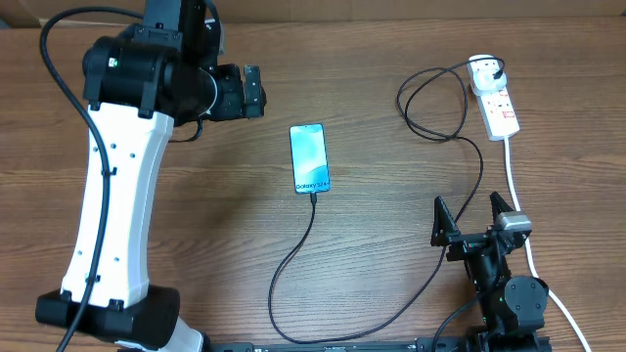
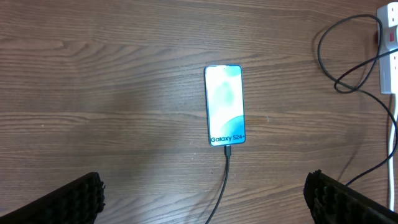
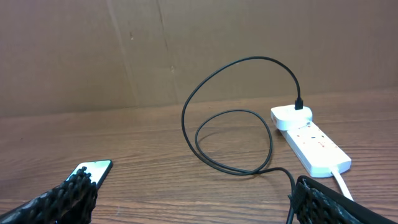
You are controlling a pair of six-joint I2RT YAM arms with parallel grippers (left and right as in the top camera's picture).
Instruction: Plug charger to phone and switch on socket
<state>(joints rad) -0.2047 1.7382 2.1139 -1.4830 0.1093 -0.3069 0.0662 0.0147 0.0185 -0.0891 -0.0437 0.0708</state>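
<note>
The phone (image 1: 309, 158) lies flat mid-table, screen lit, and shows in the left wrist view (image 2: 225, 104) and partly at the right wrist view's lower left (image 3: 93, 169). The charger (image 1: 293, 256), a thin black cable, runs from the socket (image 1: 497, 103) in loops to the phone's near end, where its plug tip (image 2: 228, 150) sits in the port. My left gripper (image 1: 256, 91) hovers open to the phone's upper left, nothing between its fingers (image 2: 74, 202). My right gripper (image 1: 471, 217) stands open at the front right, below the socket (image 3: 311, 140).
A white cord (image 1: 518, 196) runs from the socket toward the front edge, passing just right of my right gripper. The charger's loops (image 3: 230, 124) lie left of the socket. A brown wall (image 3: 186, 50) stands behind the table.
</note>
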